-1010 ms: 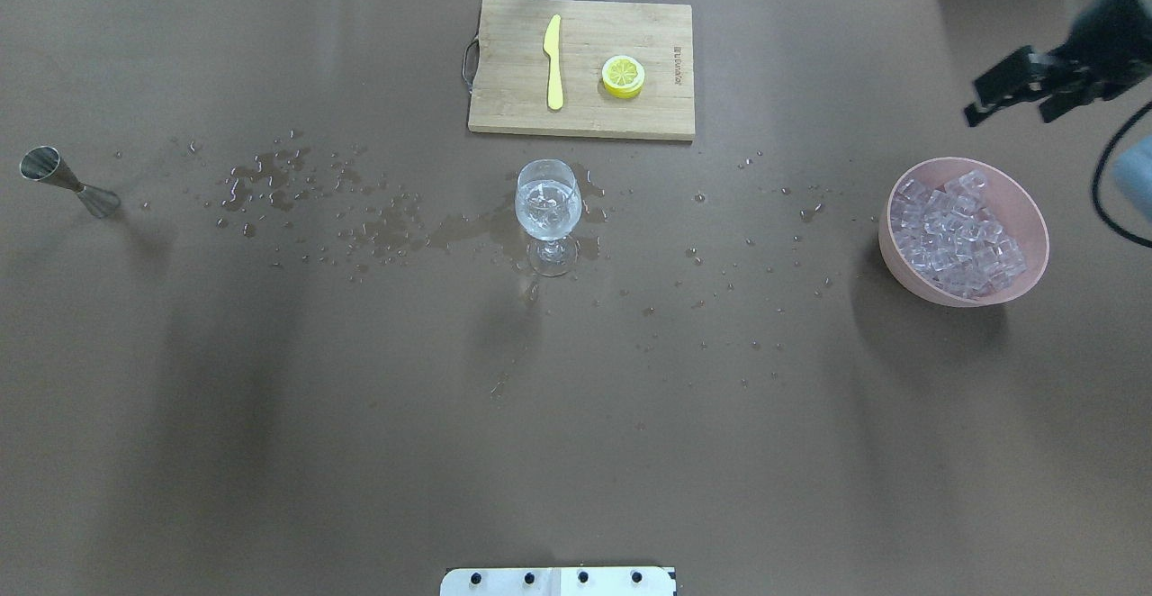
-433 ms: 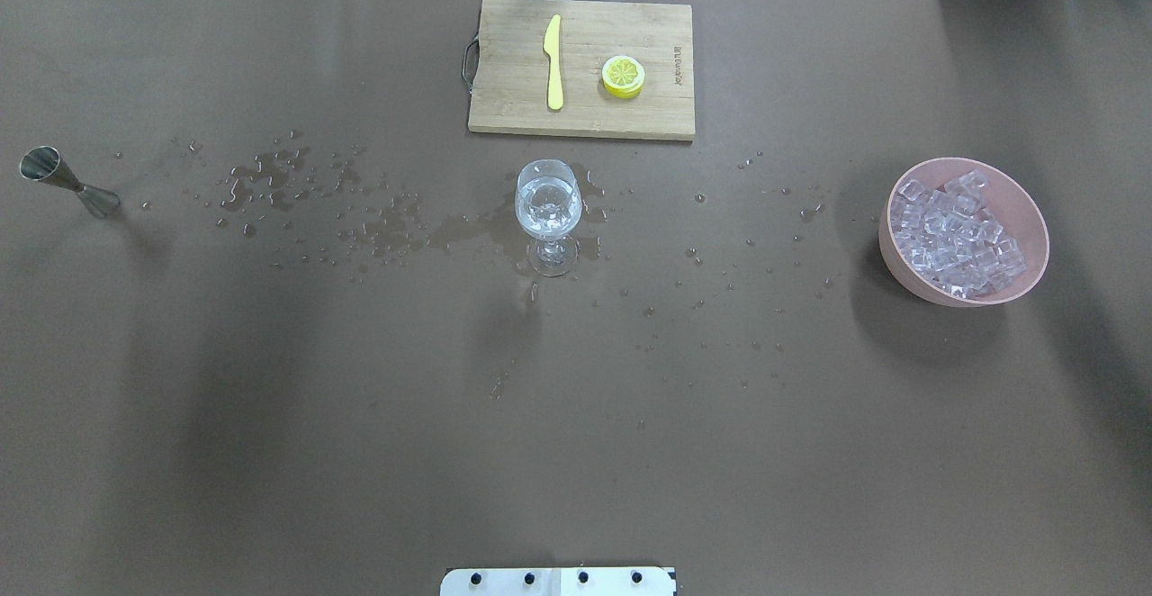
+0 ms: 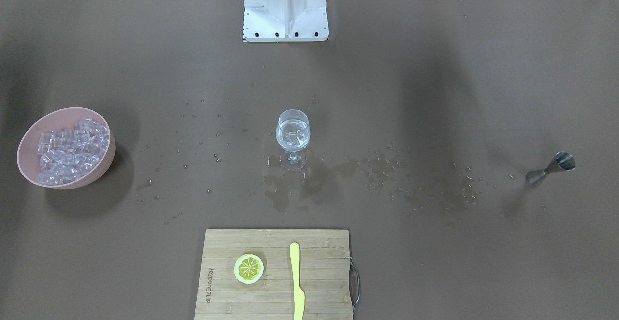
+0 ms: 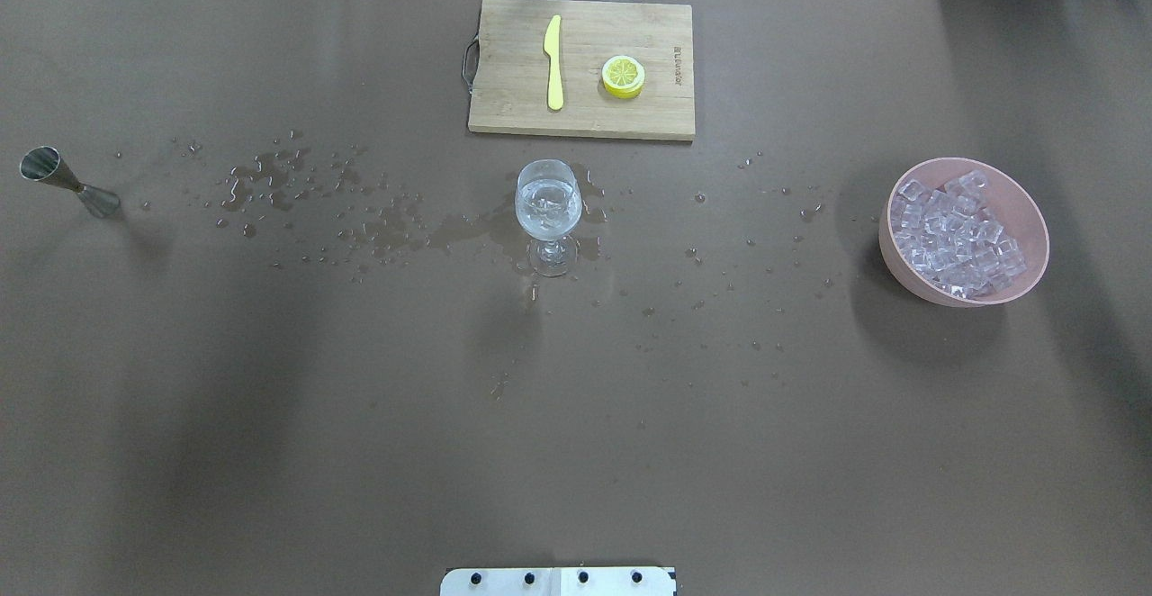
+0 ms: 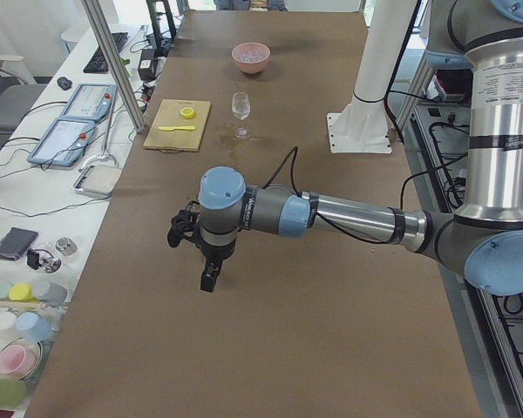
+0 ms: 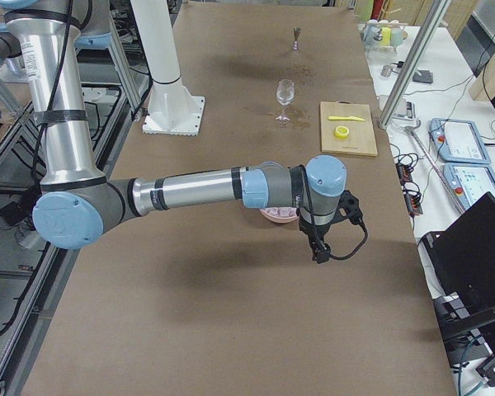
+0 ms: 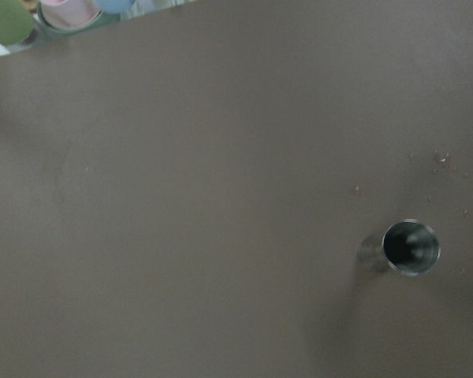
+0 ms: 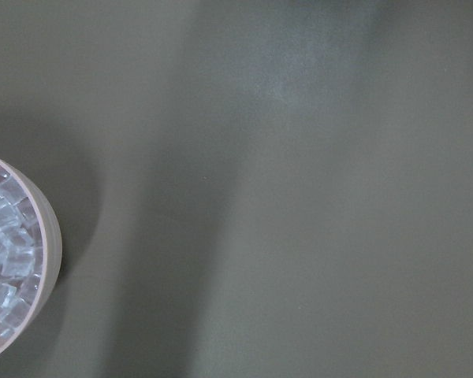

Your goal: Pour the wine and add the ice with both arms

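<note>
A wine glass (image 4: 547,209) stands mid-table and holds a little clear wine with some ice cubes; it also shows in the front view (image 3: 292,134). More ice (image 4: 956,234) fills a pink bowl (image 4: 1037,218) at the right. A steel jigger (image 4: 67,184) stands at the far left, empty in the left wrist view (image 7: 411,247). My left gripper (image 5: 207,277) hangs over the table's left end, near the jigger. My right gripper (image 6: 320,250) hangs past the bowl (image 6: 276,215). Both show only in the side views, so I cannot tell whether they are open or shut.
A wooden cutting board (image 4: 504,101) at the far edge carries a yellow knife (image 4: 553,63) and a lemon slice (image 4: 623,76). Spilled drops (image 4: 297,182) wet the brown cloth left and right of the glass. The white base block (image 3: 286,6) is at the robot's side.
My right gripper, seen at the overhead view's top right corner a second ago, has moved out of that view. The glass, bowl and jigger have not moved.
</note>
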You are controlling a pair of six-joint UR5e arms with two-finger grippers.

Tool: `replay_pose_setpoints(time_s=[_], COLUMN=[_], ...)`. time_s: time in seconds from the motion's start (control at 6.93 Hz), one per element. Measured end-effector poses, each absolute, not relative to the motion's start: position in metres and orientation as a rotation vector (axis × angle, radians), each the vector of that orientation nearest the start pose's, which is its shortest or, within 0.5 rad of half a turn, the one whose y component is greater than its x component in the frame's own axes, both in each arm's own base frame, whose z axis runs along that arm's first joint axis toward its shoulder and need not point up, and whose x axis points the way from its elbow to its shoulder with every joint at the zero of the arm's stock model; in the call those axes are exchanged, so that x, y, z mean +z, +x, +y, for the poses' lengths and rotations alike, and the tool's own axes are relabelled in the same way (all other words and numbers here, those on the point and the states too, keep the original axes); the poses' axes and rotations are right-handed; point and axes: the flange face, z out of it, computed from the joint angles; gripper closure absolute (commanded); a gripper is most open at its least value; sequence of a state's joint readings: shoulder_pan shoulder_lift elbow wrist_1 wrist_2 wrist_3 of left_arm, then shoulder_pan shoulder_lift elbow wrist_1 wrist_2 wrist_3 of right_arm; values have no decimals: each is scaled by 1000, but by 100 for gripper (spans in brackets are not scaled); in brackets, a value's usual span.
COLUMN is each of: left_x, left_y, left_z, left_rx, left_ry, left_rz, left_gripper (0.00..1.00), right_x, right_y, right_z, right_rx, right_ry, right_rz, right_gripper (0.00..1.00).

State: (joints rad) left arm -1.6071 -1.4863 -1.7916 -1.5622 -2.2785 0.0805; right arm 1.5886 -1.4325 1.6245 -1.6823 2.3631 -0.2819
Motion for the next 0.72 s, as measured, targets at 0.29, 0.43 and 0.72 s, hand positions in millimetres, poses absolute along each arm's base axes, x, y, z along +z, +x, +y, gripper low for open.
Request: replay_pose_setpoints(time_s=[0.29, 0.43, 0.72], left_x=[627, 633, 639], left_y=[-86, -86, -86], left_z=[-429, -427, -429], left_rx=[64, 61, 63], left_ry=[95, 86, 82], left_rz=[705, 706, 705], left_gripper=[2, 2, 2], right_x=[571, 572, 567], right_y=[73, 74, 74], right_z=[-546, -544, -539], right_rx=[-268, -264, -266], right_ry=[162, 156, 164], right_rz=[-775, -773, -773], right_gripper=[0, 0, 0])
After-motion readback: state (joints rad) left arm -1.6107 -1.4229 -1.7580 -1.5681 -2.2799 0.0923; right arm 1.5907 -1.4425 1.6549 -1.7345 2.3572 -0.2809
